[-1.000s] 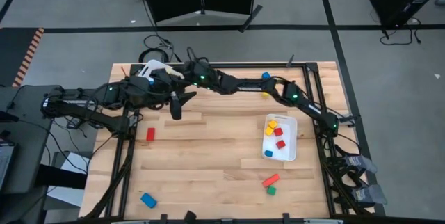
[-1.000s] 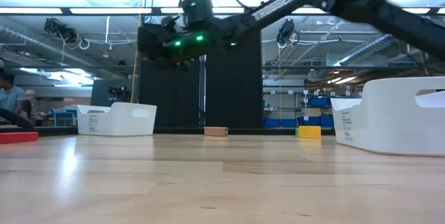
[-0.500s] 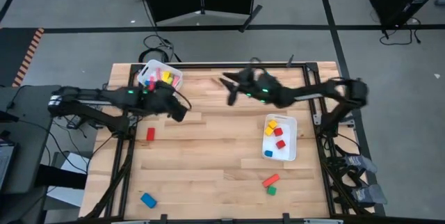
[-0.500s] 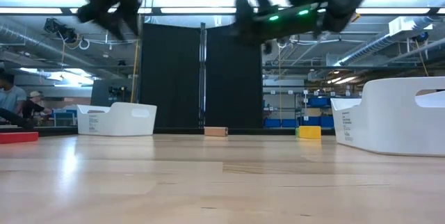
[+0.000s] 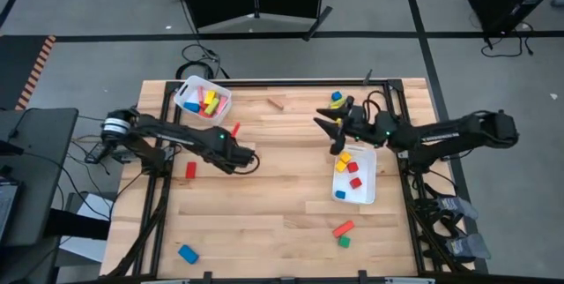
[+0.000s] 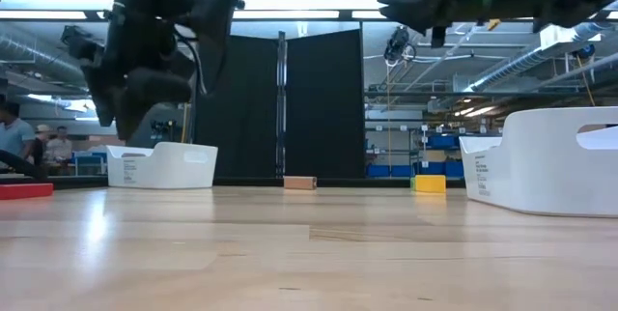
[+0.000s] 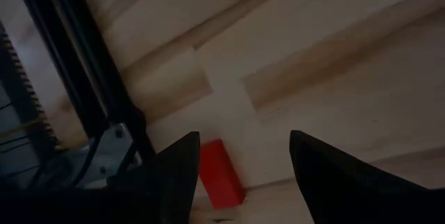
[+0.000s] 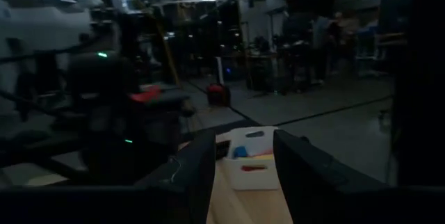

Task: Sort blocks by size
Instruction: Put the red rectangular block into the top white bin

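We see the left gripper [image 5: 249, 162], fingers apart and empty, hanging above the table [image 5: 264, 205] just right of a red block [image 5: 190, 170]. Further right, the right gripper [image 5: 328, 127], its fingers also apart with nothing between them, hovers beside the bin [image 5: 370, 178] of small blocks [image 5: 350, 172].

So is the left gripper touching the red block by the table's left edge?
Apart: the open left gripper hangs higher than the red block.
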